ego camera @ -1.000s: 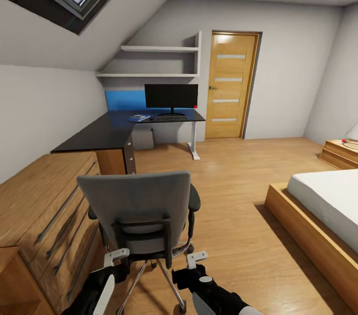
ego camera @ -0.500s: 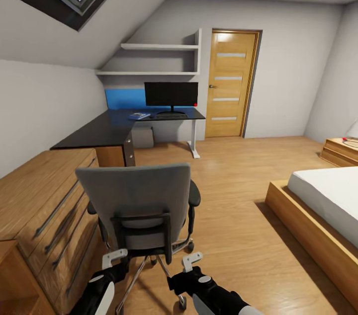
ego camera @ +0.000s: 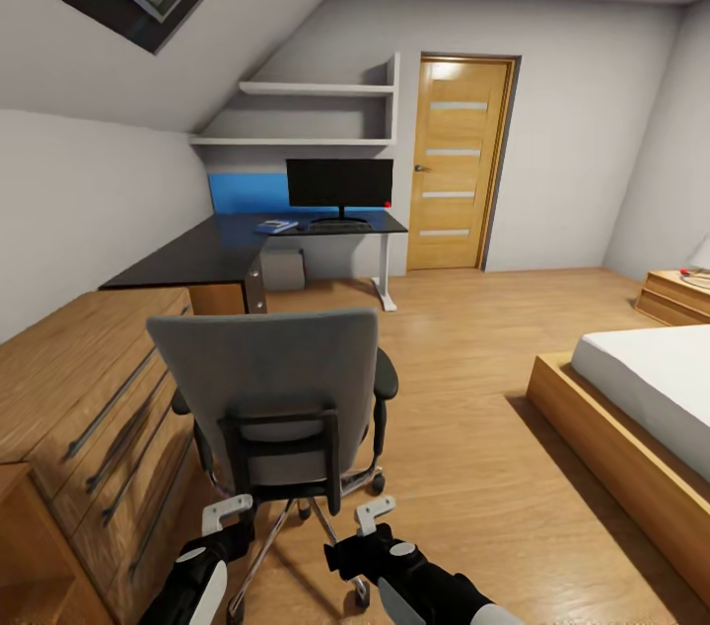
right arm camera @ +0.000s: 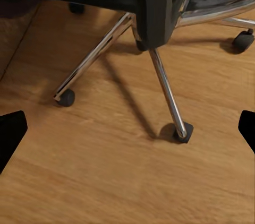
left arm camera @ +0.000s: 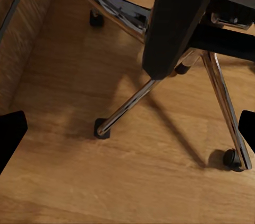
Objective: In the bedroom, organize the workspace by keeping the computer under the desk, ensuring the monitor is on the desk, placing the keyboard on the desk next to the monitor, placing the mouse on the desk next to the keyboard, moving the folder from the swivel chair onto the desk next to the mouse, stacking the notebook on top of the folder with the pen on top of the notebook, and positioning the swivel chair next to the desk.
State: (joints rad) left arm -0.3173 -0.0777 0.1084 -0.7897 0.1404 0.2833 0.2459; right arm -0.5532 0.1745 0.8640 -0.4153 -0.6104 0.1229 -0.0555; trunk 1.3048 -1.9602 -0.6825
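The grey swivel chair (ego camera: 266, 388) stands with its back to me, just ahead of both grippers. My left gripper (ego camera: 228, 513) and right gripper (ego camera: 373, 513) hang low behind its chrome base (left arm camera: 130, 104), both open with nothing between the fingers. The right wrist view shows chrome legs and castors (right arm camera: 183, 131) over the plank floor. Far ahead is the black desk (ego camera: 197, 255), carrying the monitor (ego camera: 339, 183), the keyboard (ego camera: 338, 225) in front of it and the blue folder (ego camera: 276, 227) to its left. A pale patch on the folder is too small to name. The computer (ego camera: 284, 270) sits under the desk.
A light-wood chest of drawers (ego camera: 89, 388) runs close along the left of the chair. A bed on a wood frame (ego camera: 631, 418) fills the right side. Open plank floor (ego camera: 454, 359) lies between them up to the oak door (ego camera: 459, 162).
The whole view has sunk lower. The chair has stayed where it stood. Both grippers stay open and low.
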